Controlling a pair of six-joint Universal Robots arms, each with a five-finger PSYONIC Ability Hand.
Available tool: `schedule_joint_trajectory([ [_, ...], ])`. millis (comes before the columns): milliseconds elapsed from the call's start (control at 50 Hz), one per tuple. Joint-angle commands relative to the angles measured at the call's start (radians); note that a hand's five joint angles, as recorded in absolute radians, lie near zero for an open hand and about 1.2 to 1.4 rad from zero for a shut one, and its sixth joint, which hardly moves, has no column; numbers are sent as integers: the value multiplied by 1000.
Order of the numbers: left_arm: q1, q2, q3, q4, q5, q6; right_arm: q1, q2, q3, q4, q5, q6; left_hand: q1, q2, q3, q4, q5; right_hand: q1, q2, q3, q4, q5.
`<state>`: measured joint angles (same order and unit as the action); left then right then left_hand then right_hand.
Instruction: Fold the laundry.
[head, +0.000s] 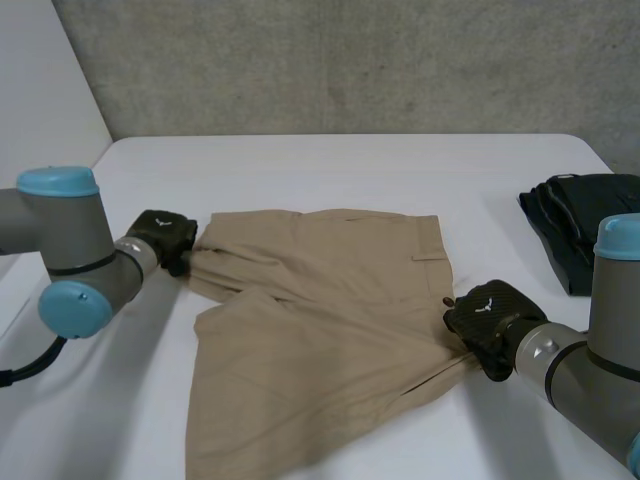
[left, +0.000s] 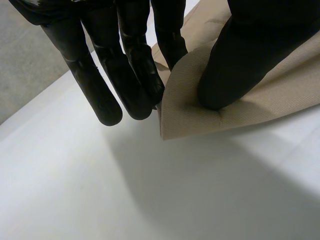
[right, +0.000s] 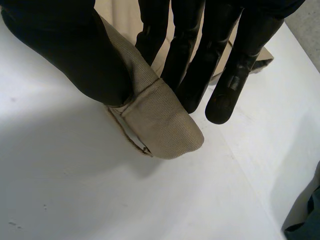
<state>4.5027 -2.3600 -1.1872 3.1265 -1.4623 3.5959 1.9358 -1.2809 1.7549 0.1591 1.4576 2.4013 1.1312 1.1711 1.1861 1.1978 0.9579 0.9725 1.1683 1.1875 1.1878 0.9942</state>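
The tan shorts lay spread on the white table between the two hands, partly doubled over, with a diagonal flap across the middle. The left hand pinched one side edge: in its wrist view the thumb pressed a corner of the cloth against straight fingers, and the corner curled up off the table at the fingertips. The right hand gripped the opposite edge. There a hemmed fold bulged out between the thumb and the fingers, with a narrow strip of the cloth's edge looping just below it. A pile of dark clothes sat well apart, beyond the right hand. The fabric looked like light woven cotton, soft and limp, so it would probably sag and drag wherever it was not held, though it seemed unlikely to slip out of a firm pinch. The stitched hems and waistband looked thicker and stiffer than the open cloth, so those were likely the better places to hold it.
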Motion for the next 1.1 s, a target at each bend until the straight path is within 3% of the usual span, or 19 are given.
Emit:
schedule_joint_trajectory([
  [20,24,38,-65,9,-4,-57,0,2,-3,-12,1,1,265,225,210,198,264,424,228,209,208,228],
  [220,62,53,-91,7,-6,-167,-9,3,-3,-24,1,9,207,167,152,141,206,424,228,209,208,228],
  [240,62,68,-106,3,-6,-169,-9,3,-5,-32,-2,21,-194,-234,-249,-261,-196,424,228,209,208,228],
  [300,53,131,-147,1,-6,-171,-6,2,-14,-42,-5,50,-769,-809,-824,-836,-770,424,228,209,208,228],
  [480,17,435,-371,63,-9,-204,-1,15,-74,-52,-20,136,-762,-802,-817,-829,-763,424,228,209,208,228],
  [660,-244,663,-613,-28,-27,-273,-8,127,-213,-49,-52,315,-636,-676,-691,-703,-637,424,228,209,208,228],
  [800,-422,651,-661,-123,-116,-400,-9,170,-245,-55,-51,346,-642,-682,-697,-708,-643,424,228,209,208,228],
  [900,-458,601,-651,-166,-161,-457,-12,176,-239,-70,-49,346,-642,-682,-697,-708,-643,424,228,209,208,228],
  [1100,-464,496,-628,-195,-210,-448,-17,172,-222,-85,-48,346,-645,-685,-700,-711,-646,424,228,209,208,228],
])
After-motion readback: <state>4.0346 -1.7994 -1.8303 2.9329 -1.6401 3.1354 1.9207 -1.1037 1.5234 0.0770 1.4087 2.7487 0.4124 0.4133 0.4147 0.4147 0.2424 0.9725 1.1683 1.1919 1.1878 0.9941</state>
